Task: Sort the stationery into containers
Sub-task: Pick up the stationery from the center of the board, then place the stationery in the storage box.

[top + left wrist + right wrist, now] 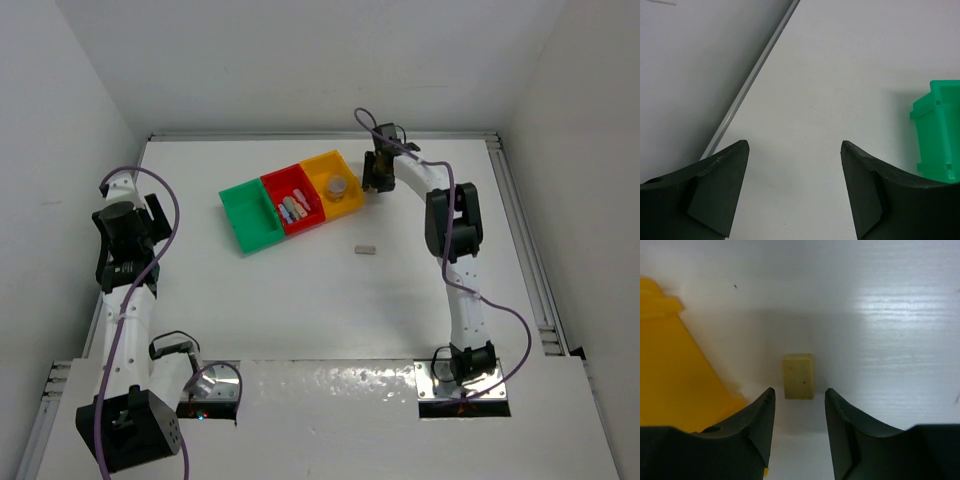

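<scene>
While both arms' jaws stand spread and empty, the right pair brackets one speckled rectangular tan block (pixel 798 376) on the smooth tabletop (pixel 890 315) beside the yellow plastic bin (pixel 670 365), one of three.

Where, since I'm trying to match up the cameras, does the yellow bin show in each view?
Top view: upper middle, the yellow bin ends the row on the right, next to the right gripper.
Left wrist: not in it; only the green bin shows.
Right wrist: left edge, beside the tan block.
Shared landmark: the white table.
</scene>
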Controlling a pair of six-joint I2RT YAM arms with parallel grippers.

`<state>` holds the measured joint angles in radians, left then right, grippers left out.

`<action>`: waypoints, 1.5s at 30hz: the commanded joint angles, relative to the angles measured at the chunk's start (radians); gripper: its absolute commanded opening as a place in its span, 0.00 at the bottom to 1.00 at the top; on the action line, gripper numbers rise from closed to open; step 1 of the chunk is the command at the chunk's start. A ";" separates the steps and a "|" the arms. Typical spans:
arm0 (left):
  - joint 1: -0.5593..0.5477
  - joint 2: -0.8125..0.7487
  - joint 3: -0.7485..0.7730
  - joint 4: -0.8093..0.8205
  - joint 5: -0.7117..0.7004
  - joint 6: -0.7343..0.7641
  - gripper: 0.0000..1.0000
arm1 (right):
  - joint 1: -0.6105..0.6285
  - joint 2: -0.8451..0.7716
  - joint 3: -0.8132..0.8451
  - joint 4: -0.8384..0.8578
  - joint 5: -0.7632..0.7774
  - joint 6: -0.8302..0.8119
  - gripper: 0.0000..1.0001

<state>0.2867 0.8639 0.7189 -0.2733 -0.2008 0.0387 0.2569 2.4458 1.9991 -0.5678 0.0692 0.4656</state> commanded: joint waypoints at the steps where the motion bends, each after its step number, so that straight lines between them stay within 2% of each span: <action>1: -0.007 -0.008 0.002 0.036 -0.015 -0.014 0.72 | 0.022 0.033 0.055 -0.007 0.046 -0.022 0.44; 2: -0.006 -0.008 0.002 0.036 -0.014 -0.016 0.72 | 0.024 0.041 0.056 -0.006 0.046 -0.019 0.43; 5: -0.007 -0.006 0.004 0.034 -0.014 -0.019 0.72 | 0.025 0.059 0.067 -0.007 0.073 0.005 0.32; 6: -0.006 -0.009 0.004 0.034 -0.018 -0.019 0.72 | 0.027 0.062 0.067 -0.009 0.098 0.010 0.22; 10: -0.007 -0.012 0.005 0.028 -0.031 -0.014 0.72 | 0.027 0.042 0.043 -0.026 0.145 0.024 0.00; 13: -0.007 -0.014 0.007 0.025 -0.028 -0.011 0.72 | 0.025 0.000 -0.022 0.008 0.182 0.009 0.00; 16: -0.006 -0.016 0.019 0.025 0.021 -0.003 0.71 | 0.025 -0.094 -0.100 0.035 0.224 -0.039 0.00; 17: -0.007 -0.017 0.033 0.023 0.049 0.006 0.71 | 0.025 -0.172 -0.126 0.077 0.245 -0.062 0.00; 19: -0.006 -0.020 0.056 0.022 0.183 0.042 0.70 | 0.027 -0.276 -0.265 0.200 0.254 -0.146 0.00; 20: -0.007 -0.020 0.063 0.020 0.325 0.076 0.69 | 0.036 -0.398 -0.395 0.263 0.247 -0.181 0.00; 21: -0.009 -0.019 0.073 0.022 0.396 0.092 0.68 | 0.048 -0.459 -0.460 0.317 0.247 -0.212 0.00; 22: -0.009 -0.017 0.083 0.026 0.473 0.101 0.68 | 0.064 -0.523 -0.529 0.439 0.250 -0.290 0.00; 23: -0.015 -0.008 0.086 0.028 0.600 0.107 0.68 | 0.108 -0.588 -0.592 0.498 0.257 -0.332 0.00; 24: -0.030 0.000 0.094 0.029 0.657 0.104 0.67 | 0.134 -0.691 -0.708 0.549 0.254 -0.367 0.00; 25: -0.041 0.012 0.111 0.025 0.707 0.096 0.67 | 0.159 -0.735 -0.758 0.642 0.248 -0.421 0.00; 27: -0.070 0.073 0.131 0.005 0.852 0.081 0.64 | 0.249 -0.822 -0.854 0.698 0.192 -0.444 0.00; 30: -0.134 0.164 0.169 -0.024 0.951 0.052 0.66 | 0.369 -0.840 -0.890 0.769 0.077 -0.424 0.00; 32: -0.188 0.216 0.198 -0.026 0.945 0.018 0.69 | 0.451 -0.811 -0.866 0.824 0.075 -0.394 0.00; 35: -0.237 0.266 0.249 0.008 0.934 -0.028 0.70 | 0.524 -0.756 -0.841 0.911 0.090 -0.335 0.00; 41: -0.276 0.322 0.292 0.030 0.937 -0.054 0.68 | 0.625 -0.703 -0.789 0.988 0.083 -0.286 0.00; 45: -0.303 0.379 0.292 -0.007 0.978 -0.102 0.62 | 0.656 -0.686 -0.778 0.982 0.112 -0.274 0.00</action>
<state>0.0113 1.2045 0.9825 -0.2813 0.7223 -0.0181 0.8925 1.7683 1.1587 0.3145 0.1658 0.1593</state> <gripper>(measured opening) 0.631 0.103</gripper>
